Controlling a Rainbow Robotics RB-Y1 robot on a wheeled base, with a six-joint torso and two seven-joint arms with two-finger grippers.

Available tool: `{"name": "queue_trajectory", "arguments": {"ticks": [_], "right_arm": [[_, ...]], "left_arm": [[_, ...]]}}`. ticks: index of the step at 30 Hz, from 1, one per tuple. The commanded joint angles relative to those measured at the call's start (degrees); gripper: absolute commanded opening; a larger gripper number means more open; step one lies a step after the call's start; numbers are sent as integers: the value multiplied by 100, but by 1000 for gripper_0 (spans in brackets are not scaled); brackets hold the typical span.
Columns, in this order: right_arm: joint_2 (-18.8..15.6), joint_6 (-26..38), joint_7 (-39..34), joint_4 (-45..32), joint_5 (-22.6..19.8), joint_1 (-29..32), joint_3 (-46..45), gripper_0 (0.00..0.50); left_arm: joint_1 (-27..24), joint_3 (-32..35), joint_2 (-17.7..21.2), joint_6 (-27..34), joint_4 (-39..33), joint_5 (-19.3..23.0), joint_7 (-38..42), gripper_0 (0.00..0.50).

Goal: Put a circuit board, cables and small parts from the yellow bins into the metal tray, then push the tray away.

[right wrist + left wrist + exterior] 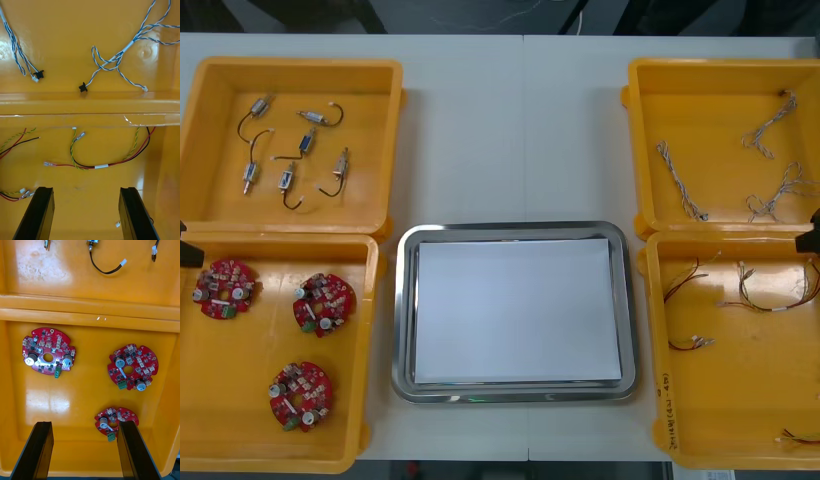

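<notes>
Desk [520,130]: four yellow bins [220,200], two along each side edge. Metal tray [404,320] between them at the near edge, white inside. Left end effector [85,427], wide apart, over three circuit boards [324,304] in the near-left corner bin [210,400]; right end effector [87,191], wide apart, over red-and-yellow cables [101,166], near-right corner bin [740,400].

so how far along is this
Nothing is done yet: the metal tray holds nothing and sits between the yellow bins. In hand: the left gripper, jaws open, hangs over the three circuit boards; the right gripper, jaws open, over the red and yellow cables. Left: every pick and the push.
</notes>
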Motion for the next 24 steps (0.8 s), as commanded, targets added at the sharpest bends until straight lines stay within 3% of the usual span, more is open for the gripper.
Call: {"name": "queue_trajectory", "arguments": {"ticks": [1, 8, 14, 24], "right_arm": [[-87, -86, -80, -201, 29, -64, -81, 500], [-96, -385, -132, -201, -32, 463, -72, 500], [-96, -790, -141, -201, -103, 1000, -72, 500], [-96, -1475, -229, -201, 29, 1835, -107, 500]], "left_arm": [[444, 26, -30, -30, -245, 43, -509, 500], [866, 8, -4, -443, -508, -1, -606, 500], [1393, -132, 67, -1138, -754, -98, -685, 500], [2096, -282, 225, -1902, -930, -212, -808, 500]]}}
